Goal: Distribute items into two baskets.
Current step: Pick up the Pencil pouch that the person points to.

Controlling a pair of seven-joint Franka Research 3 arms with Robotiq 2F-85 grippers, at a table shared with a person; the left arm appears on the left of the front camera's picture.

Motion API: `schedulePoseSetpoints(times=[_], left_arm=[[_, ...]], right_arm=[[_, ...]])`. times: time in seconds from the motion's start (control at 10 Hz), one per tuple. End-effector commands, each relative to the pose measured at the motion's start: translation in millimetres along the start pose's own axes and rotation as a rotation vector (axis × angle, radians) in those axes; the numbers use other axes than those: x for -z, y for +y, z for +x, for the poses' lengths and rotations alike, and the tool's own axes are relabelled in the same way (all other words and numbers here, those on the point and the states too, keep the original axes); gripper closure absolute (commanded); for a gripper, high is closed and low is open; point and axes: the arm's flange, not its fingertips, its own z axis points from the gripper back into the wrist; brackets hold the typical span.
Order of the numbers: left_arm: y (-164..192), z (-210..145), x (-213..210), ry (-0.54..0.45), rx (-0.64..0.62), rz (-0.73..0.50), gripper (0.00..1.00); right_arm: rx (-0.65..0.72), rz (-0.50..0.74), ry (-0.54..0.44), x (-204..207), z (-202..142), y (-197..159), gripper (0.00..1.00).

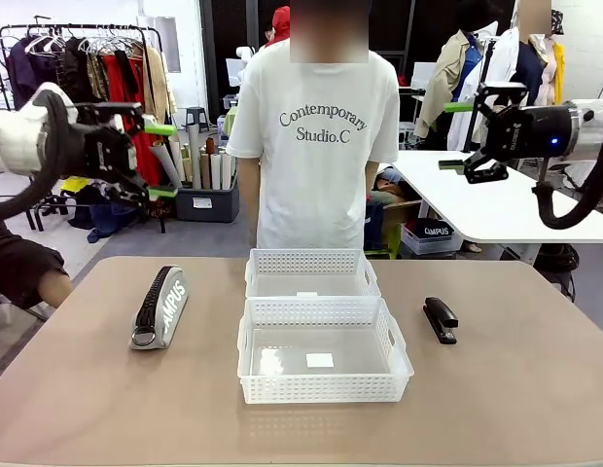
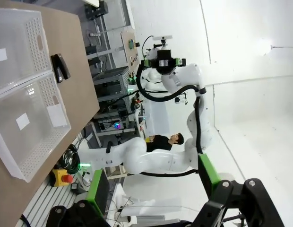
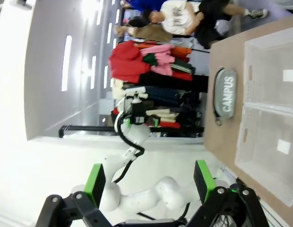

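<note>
Grey fabric zip pouch (image 1: 160,306) lies left of two white lattice plastic baskets (image 1: 321,389); small black stapler (image 1: 441,320) right of them; left gripper (image 1: 163,161), right gripper (image 1: 455,136) raised, fingers released, grasping nothing.

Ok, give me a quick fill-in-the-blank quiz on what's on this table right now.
In the front view, the grey pouch lies to the ___ of the near basket and the far basket.
Its white lettering reads ___.
The black stapler lies to the ___ of both baskets.
The left gripper and right gripper are both raised, jaws ___.
Missing: left, CAMPUS, right, open.
</note>
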Motion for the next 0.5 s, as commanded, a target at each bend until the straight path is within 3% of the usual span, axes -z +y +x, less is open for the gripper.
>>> schedulePoseSetpoints(times=[0.0, 0.4], left_arm=[[-17.4, -0.2, -10.3, -0.036, -0.007, -0.045, 0.00], [-31.3, 3.4, -26.9, -0.084, 0.018, -0.037, 0.00]], right_arm=[[0.023, 0.072, 0.023, -3.2, 5.9, 16.4, 0.00], [0.021, 0.071, 0.042, -17.8, 5.5, 32.0, 0.00]])
